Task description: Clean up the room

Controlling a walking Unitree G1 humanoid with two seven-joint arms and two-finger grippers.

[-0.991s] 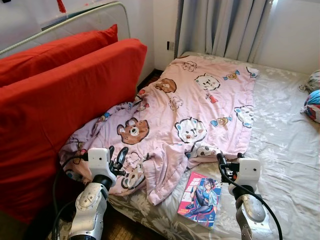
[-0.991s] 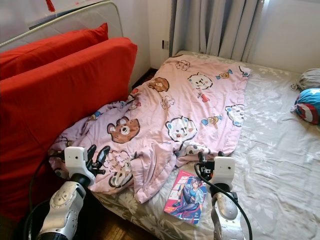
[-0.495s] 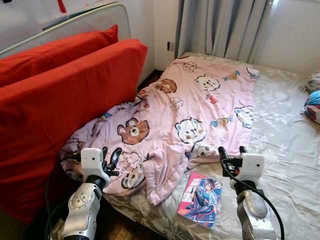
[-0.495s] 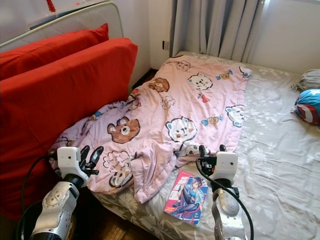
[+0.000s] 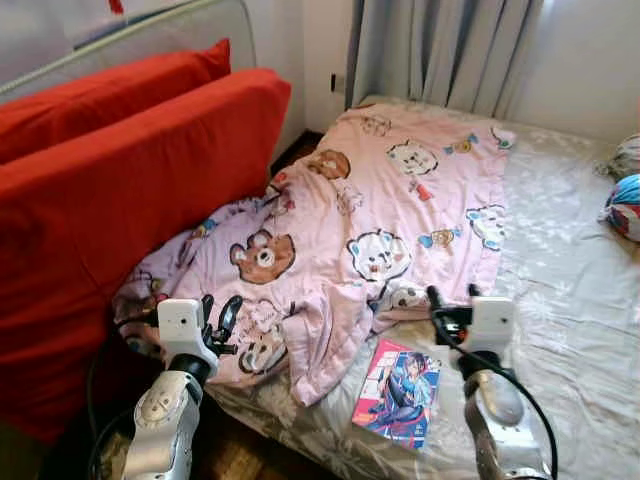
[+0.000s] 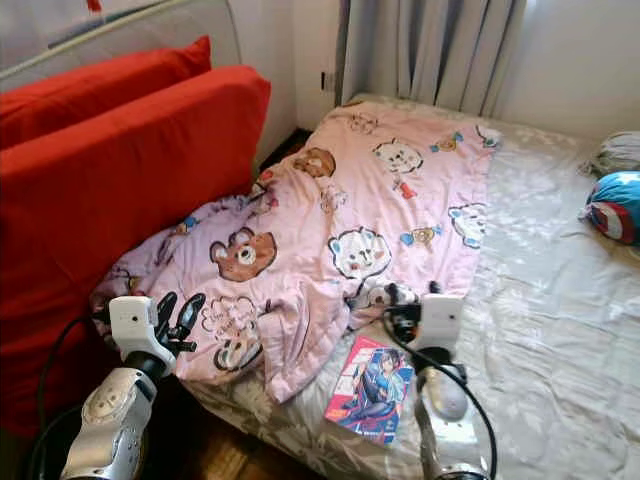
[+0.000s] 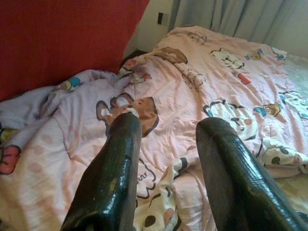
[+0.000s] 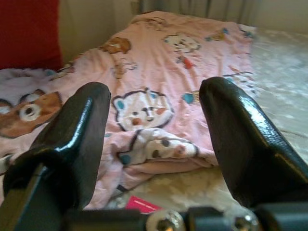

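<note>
A pink blanket (image 5: 390, 200) printed with cartoon bears lies rumpled across the bed's near left part. A comic book (image 5: 399, 391) with a colourful cover rests on the grey floral sheet (image 5: 570, 280) by the bed's front edge. My left gripper (image 5: 221, 311) is open, held over the blanket's near left corner. My right gripper (image 5: 451, 298) is open too, hovering at the blanket's near right hem, just above the book. In the wrist views the left fingers (image 7: 113, 173) and the right fingers (image 8: 240, 139) stand apart over the blanket, holding nothing.
Two big red cushions (image 5: 110, 190) lean against the white headboard (image 5: 150, 30) on the left. Grey curtains (image 5: 440, 50) hang behind the bed. A blue and red ball-like cushion (image 5: 622, 207) lies at the far right of the bed.
The camera has shifted a little. My left gripper drew back to the left, then held; the right gripper rose slightly towards the blanket's hem. Both stay open.
</note>
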